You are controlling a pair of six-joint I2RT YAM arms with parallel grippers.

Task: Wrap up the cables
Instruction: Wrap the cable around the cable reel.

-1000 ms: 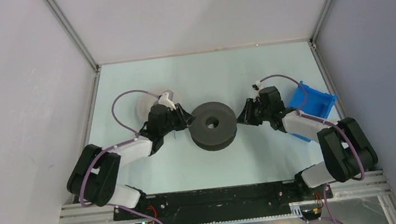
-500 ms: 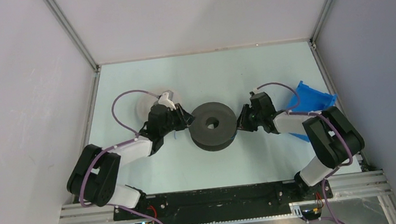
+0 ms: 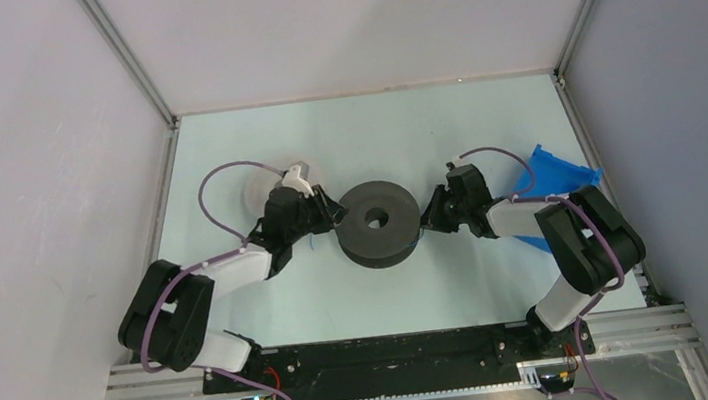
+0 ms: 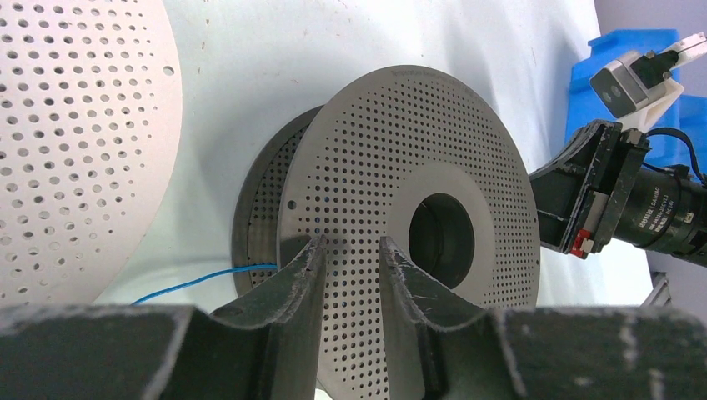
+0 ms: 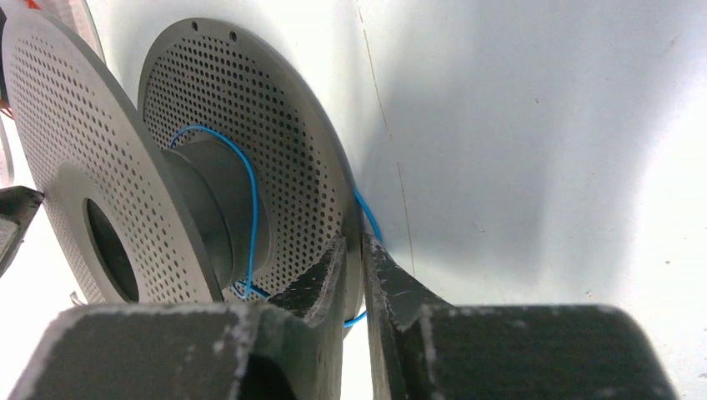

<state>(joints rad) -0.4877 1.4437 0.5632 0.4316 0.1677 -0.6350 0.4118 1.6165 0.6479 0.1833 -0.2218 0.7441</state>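
A dark grey perforated spool (image 3: 380,222) lies flat mid-table. A thin blue cable (image 5: 253,208) loops once round its core and trails out past the left side (image 4: 200,279). My left gripper (image 3: 337,214) is at the spool's left edge. In the left wrist view its jaws (image 4: 350,246) stand apart over the top flange's face (image 4: 417,167), nothing between them. My right gripper (image 3: 425,220) is at the spool's right edge. In the right wrist view its fingers (image 5: 357,242) pinch the rim of the flange nearer the table, and the blue cable runs through the same gap.
A white perforated spool (image 3: 264,192) lies behind my left gripper. A blue bin (image 3: 554,182) stands at the right table edge behind my right arm. Enclosure walls and aluminium posts ring the table.
My right arm has moved down beside the spool, and its jaws have narrowed onto the flange rim. The left arm and the spool have not moved.
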